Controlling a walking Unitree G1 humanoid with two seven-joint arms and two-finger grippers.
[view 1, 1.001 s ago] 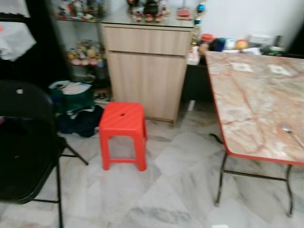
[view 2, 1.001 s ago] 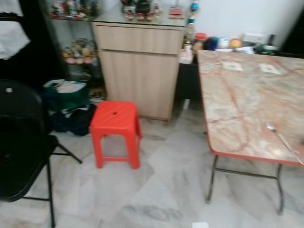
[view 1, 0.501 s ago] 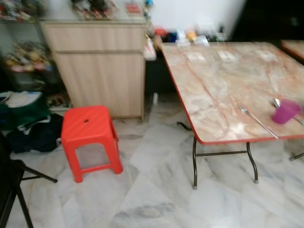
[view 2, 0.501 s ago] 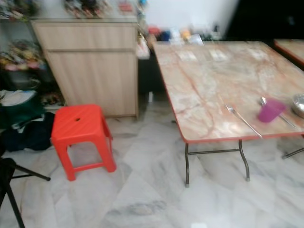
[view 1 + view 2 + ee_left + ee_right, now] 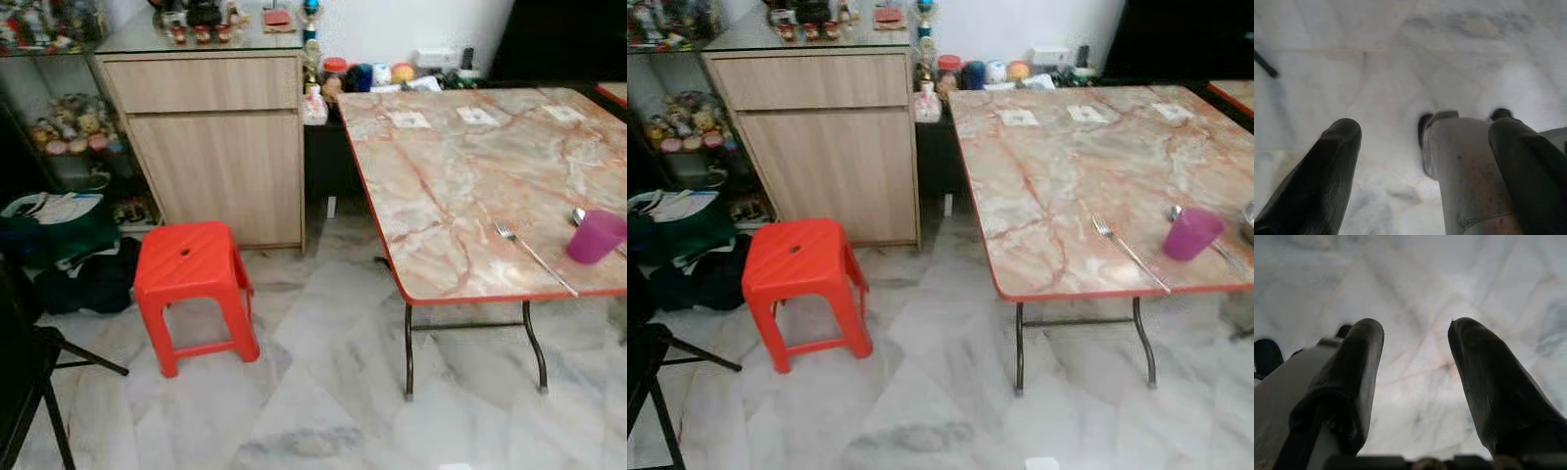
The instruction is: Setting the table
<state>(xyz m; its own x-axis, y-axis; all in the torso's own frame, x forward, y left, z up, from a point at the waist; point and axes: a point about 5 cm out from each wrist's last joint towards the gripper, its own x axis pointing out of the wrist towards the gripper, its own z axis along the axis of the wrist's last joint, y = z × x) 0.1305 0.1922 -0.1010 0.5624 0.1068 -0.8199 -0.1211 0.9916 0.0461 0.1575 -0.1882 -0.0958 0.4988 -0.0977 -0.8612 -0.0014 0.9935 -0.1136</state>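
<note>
Ahead, the marble-top table carries a fork just beside a purple cup. Both the left hand and right hand hang spread, empty, above the floor.

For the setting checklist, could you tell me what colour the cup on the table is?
The cup is purple, clearest in the right eye view.

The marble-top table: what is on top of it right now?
On the table near its front edge lie a fork and a purple cup, with a spoon partly hidden behind the cup. Three small white cards sit along the far side.
</note>
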